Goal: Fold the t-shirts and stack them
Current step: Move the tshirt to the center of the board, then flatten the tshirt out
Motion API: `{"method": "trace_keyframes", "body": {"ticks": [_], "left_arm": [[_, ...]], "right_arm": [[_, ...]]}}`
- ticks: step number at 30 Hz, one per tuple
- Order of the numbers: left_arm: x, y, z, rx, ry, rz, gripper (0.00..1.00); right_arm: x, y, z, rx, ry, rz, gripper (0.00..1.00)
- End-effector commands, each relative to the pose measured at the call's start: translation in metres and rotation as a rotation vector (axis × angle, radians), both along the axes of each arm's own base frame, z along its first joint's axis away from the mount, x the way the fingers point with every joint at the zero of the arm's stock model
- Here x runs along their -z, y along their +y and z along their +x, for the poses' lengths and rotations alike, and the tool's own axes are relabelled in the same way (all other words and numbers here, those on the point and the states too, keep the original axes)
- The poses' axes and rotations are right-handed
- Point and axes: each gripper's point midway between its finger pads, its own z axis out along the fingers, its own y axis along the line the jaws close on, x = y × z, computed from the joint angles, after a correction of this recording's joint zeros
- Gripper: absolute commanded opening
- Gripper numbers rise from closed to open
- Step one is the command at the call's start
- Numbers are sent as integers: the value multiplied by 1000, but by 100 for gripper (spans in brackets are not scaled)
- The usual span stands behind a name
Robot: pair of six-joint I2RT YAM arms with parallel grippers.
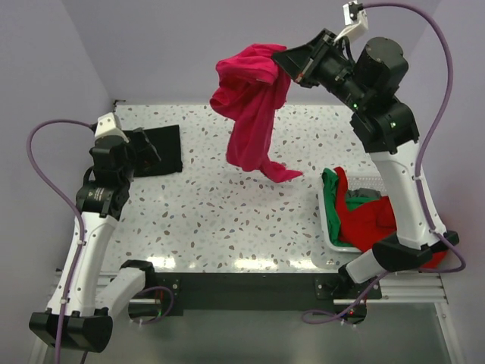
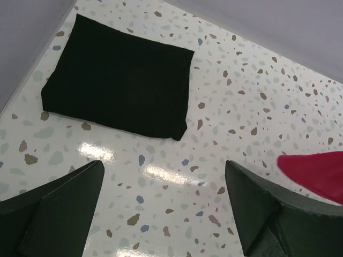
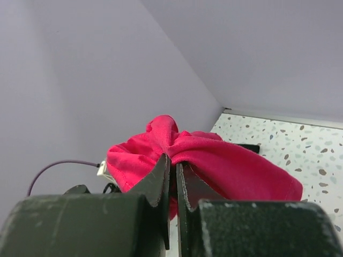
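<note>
My right gripper [image 1: 286, 64] is shut on the magenta-pink t-shirt [image 1: 254, 114] and holds it high over the table's back middle; its lower end touches the table. In the right wrist view the jaws [image 3: 173, 163] pinch a bunched fold of that shirt [image 3: 225, 166]. The black t-shirt [image 1: 161, 149] lies folded flat at the back left; it also shows in the left wrist view [image 2: 120, 75]. My left gripper [image 2: 163, 182] is open and empty, just in front of the black shirt. A tip of the pink shirt [image 2: 316, 174] shows at the right there.
A white lattice basket [image 1: 333, 227] at the right front holds a red shirt [image 1: 371, 220] and a green shirt [image 1: 331, 189]. The right arm's lower link crosses over the basket. Purple walls close the back and sides.
</note>
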Motion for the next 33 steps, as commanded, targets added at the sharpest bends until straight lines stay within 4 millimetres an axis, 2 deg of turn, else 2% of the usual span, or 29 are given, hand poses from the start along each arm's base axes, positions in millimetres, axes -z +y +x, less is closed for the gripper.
{"method": "trace_keyframes", "body": {"ticks": [1,2,3,4,6,7,8,9,10,11,12,14,16,19,21,22,25,26,28,30,31,33], "left_arm": [[-30,3,6,-27,-98,-17,100],[-27,2,7,-26,-93,-21,100],[-26,2,6,-28,-91,-26,100],[-24,1,7,-26,-88,-36,100],[-17,-1,7,-19,-77,-41,100],[-15,-3,7,-12,-77,-47,100],[-3,-3,7,-12,-55,-49,98],[4,-6,8,2,-40,-56,97],[10,-9,10,13,-32,-61,96],[29,-12,10,23,6,-67,93],[40,-18,9,44,31,-86,92],[73,-27,10,68,107,-107,91],[99,-44,11,114,175,-147,89],[136,-71,12,174,270,-197,88],[150,-88,12,212,312,-202,88],[163,-93,15,213,348,-215,88],[178,-111,23,249,401,-263,88],[182,-115,25,259,408,-270,88],[190,-117,34,258,430,-265,88],[202,-115,38,244,474,-245,88],[198,-118,45,249,464,-246,88],[204,-121,53,262,467,-244,88]], "right_arm": [[-41,-23,-27,48,-139,61,0],[-10,-26,-7,110,-75,22,0],[6,-30,0,152,-40,0,0],[48,-36,13,208,51,-60,7],[104,-65,36,371,189,-117,16],[159,-76,47,411,302,-172,25],[193,-86,57,429,376,-199,37],[228,-104,66,423,467,-215,51],[275,-117,67,435,582,-268,67],[319,-121,71,411,701,-328,71],[346,-127,60,361,757,-447,72],[383,-121,54,272,821,-562,71],[403,-114,39,169,851,-630,71],[417,-101,25,73,844,-673,71],[421,-88,18,8,843,-665,71],[430,-83,15,-18,861,-664,71],[444,-61,6,-100,870,-669,72],[447,-48,1,-137,862,-681,72],[450,-35,2,-167,842,-701,72],[455,-27,0,-183,834,-734,72],[455,-25,2,-183,828,-743,72],[467,-27,5,-176,828,-782,72]]}}
